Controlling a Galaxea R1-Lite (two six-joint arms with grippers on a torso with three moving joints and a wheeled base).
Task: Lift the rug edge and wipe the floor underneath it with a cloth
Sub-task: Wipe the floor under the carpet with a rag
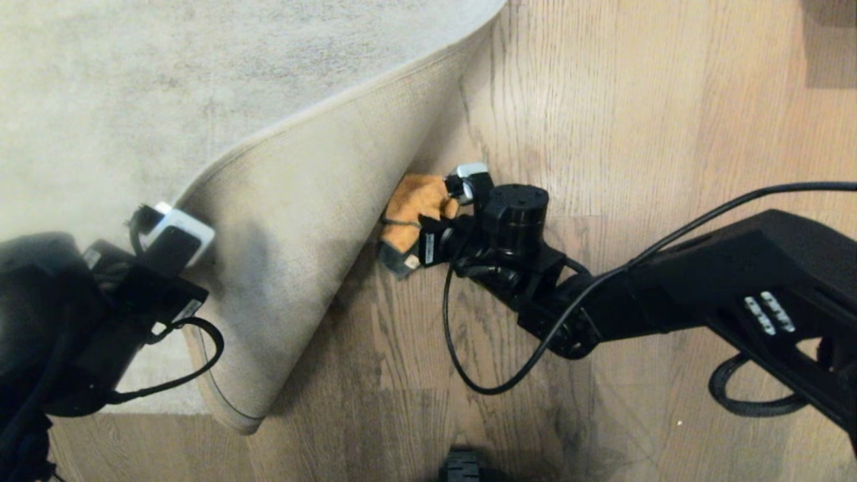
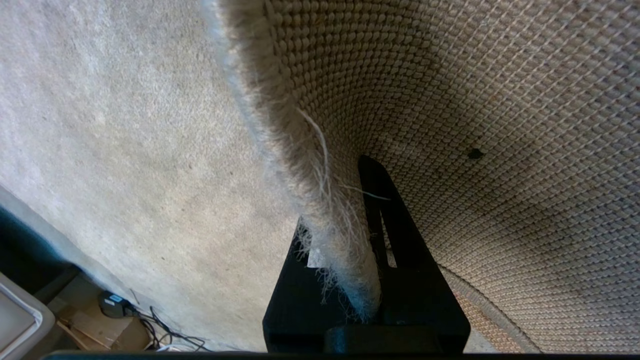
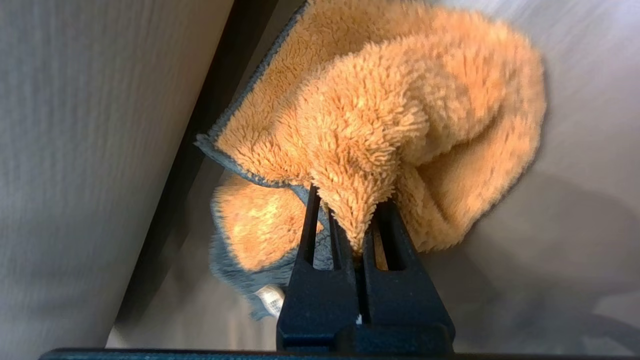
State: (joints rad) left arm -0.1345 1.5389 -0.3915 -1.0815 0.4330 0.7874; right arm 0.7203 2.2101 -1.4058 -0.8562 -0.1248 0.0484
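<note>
- We have the rug edge (image 1: 294, 221) peeled up, woven backing showing, pinched in our left gripper (image 2: 367, 280).
- The floor (image 1: 602, 134) beneath lies exposed.
- Our right gripper (image 3: 359, 235), clamped on the orange cloth (image 1: 414, 204), presses it at the fold; wiping is under way, and next calls for strokes along the fold.

I see the rug edge (image 1: 294, 201) curled up, woven backing showing; the orange cloth (image 1: 414, 213) is bunched in my right gripper on the wood floor (image 1: 636, 120) beside it.
</note>
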